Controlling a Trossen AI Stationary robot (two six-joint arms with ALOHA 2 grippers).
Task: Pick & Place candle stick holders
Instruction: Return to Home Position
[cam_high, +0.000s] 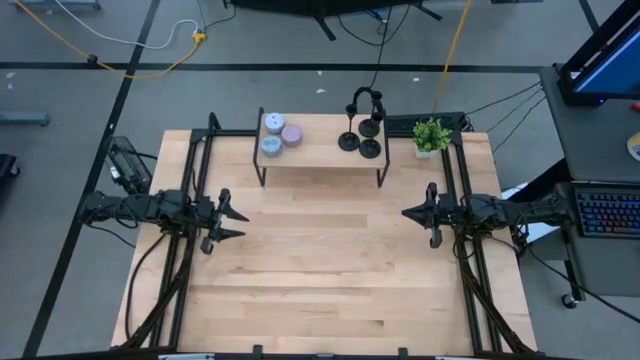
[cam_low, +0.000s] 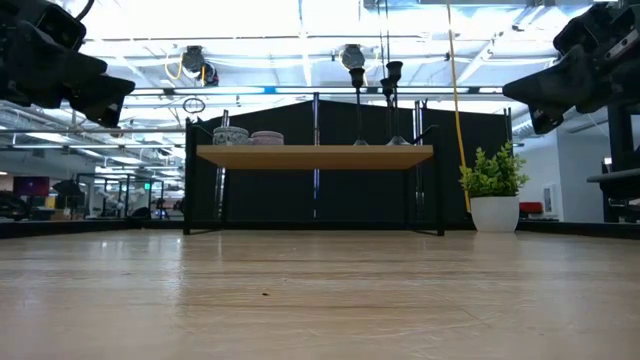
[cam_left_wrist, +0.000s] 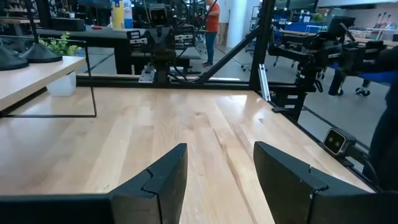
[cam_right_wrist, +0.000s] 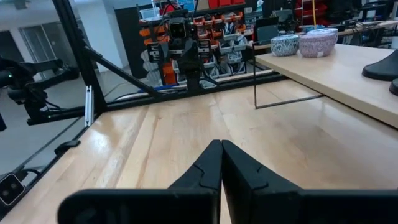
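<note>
Open-fingered and empty, the left gripper (cam_high: 243, 224) hangs above the left side of the wooden table (cam_high: 320, 290). Across from it, the right gripper (cam_high: 408, 212) hovers over the right side with its two fingers pressed together on nothing. Both point inward toward the middle of the table, well apart from each other, and the low view shows both arms raised well above the surface.

Three black candle holders (cam_high: 370, 148) stand upright in a tight cluster at the right end of a low wooden shelf (cam_high: 320, 152). The shelf stands along the far edge of the table, well away from either gripper. Three round candle tins (cam_high: 273, 123) sit grouped at the shelf's left end. A small potted plant (cam_high: 431, 135) in a white pot stands on the table just beside the shelf's right end.

From the left wrist, the gripper's dark fingers (cam_left_wrist: 165, 180) show parted over bare wood. From the right wrist, the two fingers (cam_right_wrist: 205, 168) meet in a single point.
</note>
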